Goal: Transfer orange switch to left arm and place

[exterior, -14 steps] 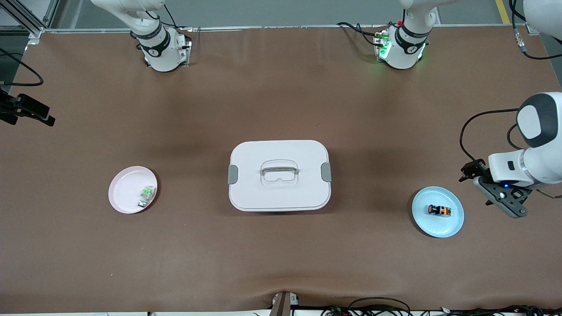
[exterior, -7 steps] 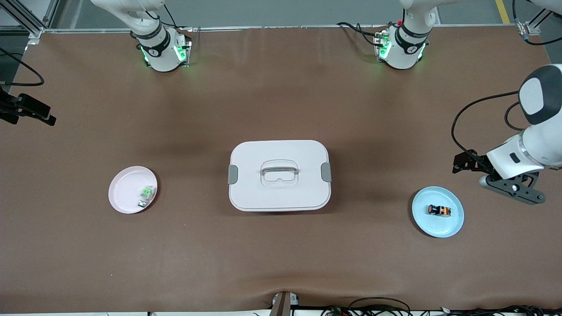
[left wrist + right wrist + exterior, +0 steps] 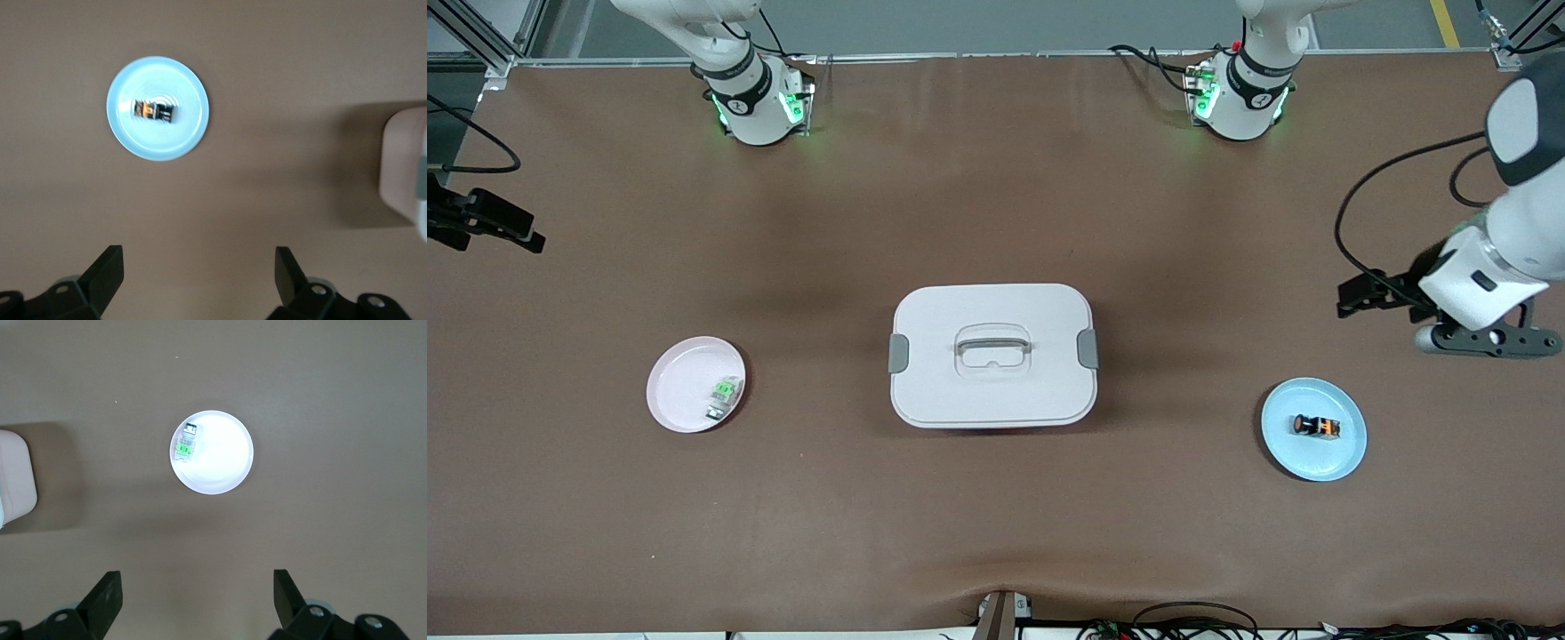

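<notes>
Two plates: one pink (image 3: 685, 391) toward the right arm's end, one blue (image 3: 1343, 449) toward the left arm's end. One box (image 3: 992, 356) between them, one orange switch (image 3: 1316, 426) on the blue plate, one green-and-grey component (image 3: 725, 396) on the pink plate. Two arms, each with one gripper: left gripper (image 3: 199, 277) and right gripper (image 3: 197, 597), two fingers apiece, spread apart.

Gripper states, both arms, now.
Left gripper: open, empty, over bare table near the blue plate with the orange switch.
Right gripper: open, empty, over bare table near the pink plate.
</notes>
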Robot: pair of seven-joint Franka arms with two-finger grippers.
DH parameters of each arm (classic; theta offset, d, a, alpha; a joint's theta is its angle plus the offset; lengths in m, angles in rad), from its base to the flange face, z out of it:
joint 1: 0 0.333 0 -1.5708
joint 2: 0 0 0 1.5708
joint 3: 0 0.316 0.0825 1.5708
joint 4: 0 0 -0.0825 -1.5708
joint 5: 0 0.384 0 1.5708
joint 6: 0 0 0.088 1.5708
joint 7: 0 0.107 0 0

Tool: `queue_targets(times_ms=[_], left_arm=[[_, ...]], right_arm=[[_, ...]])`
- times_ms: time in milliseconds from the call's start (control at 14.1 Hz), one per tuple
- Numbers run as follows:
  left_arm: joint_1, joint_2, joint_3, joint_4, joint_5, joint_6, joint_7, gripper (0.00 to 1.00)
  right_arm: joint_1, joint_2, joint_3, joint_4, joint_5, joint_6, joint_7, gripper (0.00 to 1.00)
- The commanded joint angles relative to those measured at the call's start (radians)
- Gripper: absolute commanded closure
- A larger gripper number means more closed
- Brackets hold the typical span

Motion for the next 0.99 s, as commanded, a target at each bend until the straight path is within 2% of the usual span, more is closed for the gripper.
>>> queue_targets(times_ms=[0, 213, 355, 426, 568, 923], left_arm=[[0.001, -0.008, -0.041, 0.038, 0.007, -0.074, -0.14, 0.0], [-0.031, -0.061, -0.009, 0.037, 0.014, -0.09, -0.139, 0.0], [-0.091, -0.104, 0.109, 0.028, 0.017, -0.109, -0.127, 0.0], [-0.114, -0.115, 0.143, 0.021, 0.02, -0.131, -0.107, 0.0], [-0.142, -0.149, 0.151, 0.004, 0.051, -0.131, -0.03, 0.0], [-0.182, -0.18, 0.188, 0.003, 0.062, -0.155, -0.036, 0.0]], right_arm=[[-0.008, -0.031, 0.009, -0.021, 0.016, -0.004, 0.009, 0.0], [-0.008, -0.031, 0.009, -0.021, 0.016, -0.004, 0.009, 0.0], [-0.009, -0.031, 0.009, -0.021, 0.016, -0.004, 0.009, 0.0], [-0.008, -0.031, 0.009, -0.021, 0.016, -0.004, 0.009, 0.0], [-0.006, -0.031, 0.009, -0.021, 0.016, -0.003, 0.009, 0.0], [-0.006, -0.031, 0.009, -0.017, 0.016, 0.0, 0.008, 0.0]])
